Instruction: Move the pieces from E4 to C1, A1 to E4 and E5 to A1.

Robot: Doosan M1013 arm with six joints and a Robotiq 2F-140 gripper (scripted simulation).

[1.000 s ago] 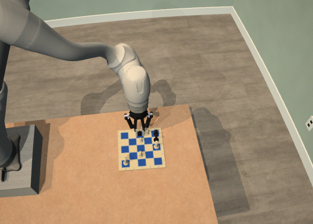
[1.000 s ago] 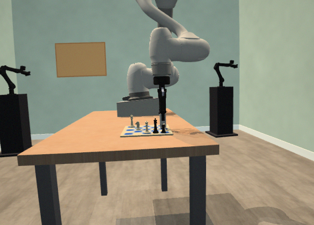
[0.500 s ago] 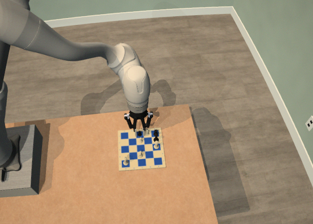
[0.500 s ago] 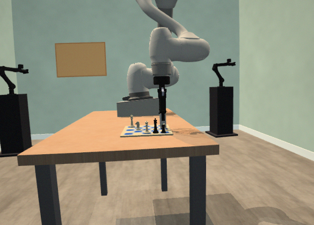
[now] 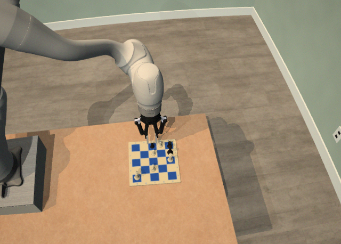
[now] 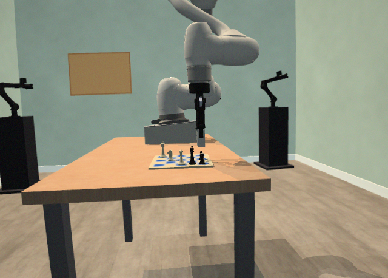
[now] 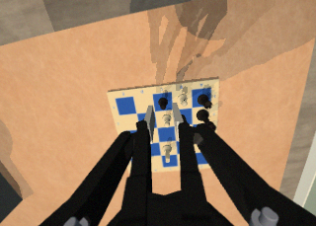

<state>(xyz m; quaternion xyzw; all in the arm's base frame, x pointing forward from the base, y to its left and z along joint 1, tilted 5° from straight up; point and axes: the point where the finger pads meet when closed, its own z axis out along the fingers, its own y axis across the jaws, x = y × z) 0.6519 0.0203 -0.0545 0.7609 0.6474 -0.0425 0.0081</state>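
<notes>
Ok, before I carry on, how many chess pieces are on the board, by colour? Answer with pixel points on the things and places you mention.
Black chess pieces (image 5: 169, 151) (image 6: 191, 158) (image 7: 202, 99): 3
White chess pieces (image 5: 137, 177) (image 6: 162, 152) (image 7: 167, 118): 5
Total: 8

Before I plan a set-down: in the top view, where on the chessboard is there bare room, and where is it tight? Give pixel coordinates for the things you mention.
Free: the two left columns, above the white corner piece (image 5: 137, 176) (image 6: 162, 151); also the lower-right squares, right of and below the white knight (image 5: 153, 168) (image 6: 170, 156) (image 7: 167, 150). Crowded: the upper-right corner and the top edge around the jaws.
</notes>
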